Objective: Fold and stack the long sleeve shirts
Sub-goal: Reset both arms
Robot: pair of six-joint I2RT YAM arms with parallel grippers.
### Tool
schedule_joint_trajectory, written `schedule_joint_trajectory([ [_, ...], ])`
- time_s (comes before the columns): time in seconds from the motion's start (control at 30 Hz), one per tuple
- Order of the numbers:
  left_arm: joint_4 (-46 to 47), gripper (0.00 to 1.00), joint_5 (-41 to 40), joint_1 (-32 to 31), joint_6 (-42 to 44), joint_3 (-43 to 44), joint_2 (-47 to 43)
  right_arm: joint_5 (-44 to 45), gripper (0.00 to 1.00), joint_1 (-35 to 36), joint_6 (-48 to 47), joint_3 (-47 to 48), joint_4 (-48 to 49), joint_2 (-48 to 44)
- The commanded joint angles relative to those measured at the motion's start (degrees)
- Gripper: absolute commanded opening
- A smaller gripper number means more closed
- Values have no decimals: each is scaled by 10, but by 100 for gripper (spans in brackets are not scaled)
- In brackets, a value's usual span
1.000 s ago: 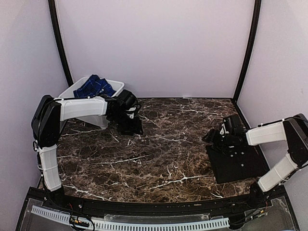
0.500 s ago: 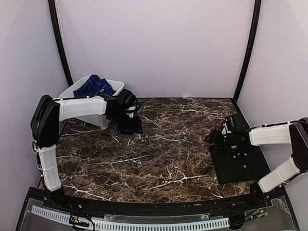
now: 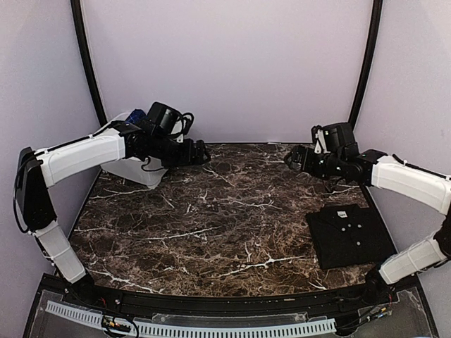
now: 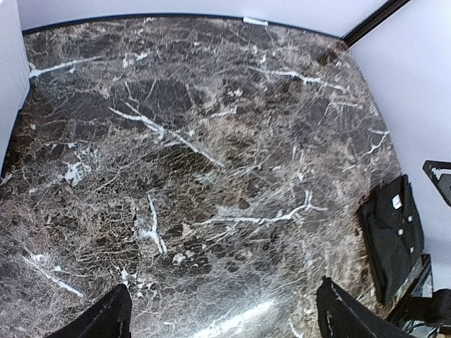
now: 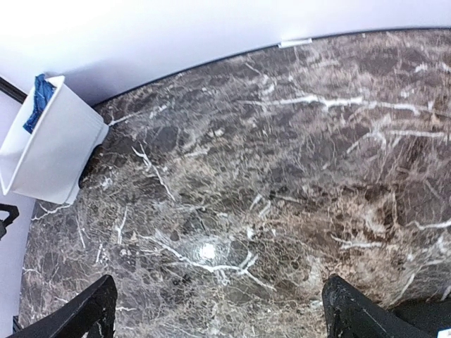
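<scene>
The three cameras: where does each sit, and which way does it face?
Top external: above, behind the arms, looking down on the table; both arms, left pincer, right pincer show.
Left wrist: on the left arm, facing forward and down over the table, the black shirt at the right edge; own fingers show.
Right wrist: on the right arm, facing forward and down over the table, the tub and blue shirt at the left edge; own fingers show.
Shared: top and left wrist both show the black shirt.
</scene>
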Motion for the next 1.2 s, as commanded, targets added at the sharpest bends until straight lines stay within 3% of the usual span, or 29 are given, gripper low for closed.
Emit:
schedule_joint_trajectory([
  [0.0,33,98,-38,2,25,9,-74,39,99,19,-51,63,-10,-37],
  [0.3,67,99,-100,2,45,-27,-176,36,99,44,-95,128,-6,-87],
  [0.63,123,99,-150,2,67,-145,-291,86,99,72,-103,80,35,-148],
  [0.97,126,99,-160,3,60,-169,-302,194,99,73,-108,45,16,-197],
  [1.17,137,99,-163,2,56,-180,-306,198,99,72,-118,51,-8,-196],
])
